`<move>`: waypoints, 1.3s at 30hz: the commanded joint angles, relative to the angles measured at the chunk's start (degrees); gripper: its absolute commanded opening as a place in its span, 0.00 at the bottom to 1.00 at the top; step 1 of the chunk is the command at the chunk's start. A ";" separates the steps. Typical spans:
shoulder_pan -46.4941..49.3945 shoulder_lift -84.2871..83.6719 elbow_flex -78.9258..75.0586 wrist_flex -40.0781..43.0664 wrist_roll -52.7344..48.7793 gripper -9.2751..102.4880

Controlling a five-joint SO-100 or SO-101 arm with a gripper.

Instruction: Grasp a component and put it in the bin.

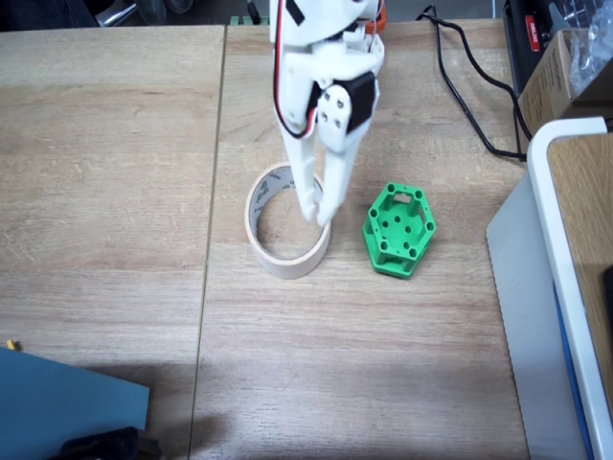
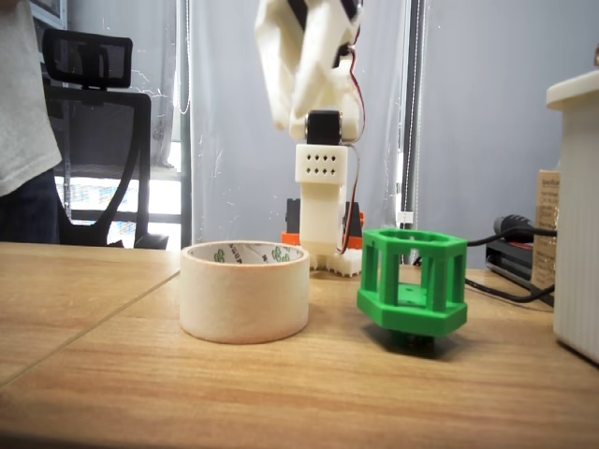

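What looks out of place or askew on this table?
The bright green hexagonal plastic block sits tilted on the wooden table, beside the beige masking tape roll, not inside it. Nothing looks spilled or damaged.

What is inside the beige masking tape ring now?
In the top fixed view, bare wooden table shows inside the beige masking tape ring; the white end effector covers its right edge. The green hexagonal plastic block sits outside.
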 commanded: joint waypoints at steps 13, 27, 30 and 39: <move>-12.39 -6.86 -4.92 9.49 21.01 0.24; -18.81 -22.59 -26.46 28.74 29.00 0.24; -18.72 -23.55 -25.84 29.09 29.00 0.24; -18.72 -23.47 -16.88 28.74 28.13 0.24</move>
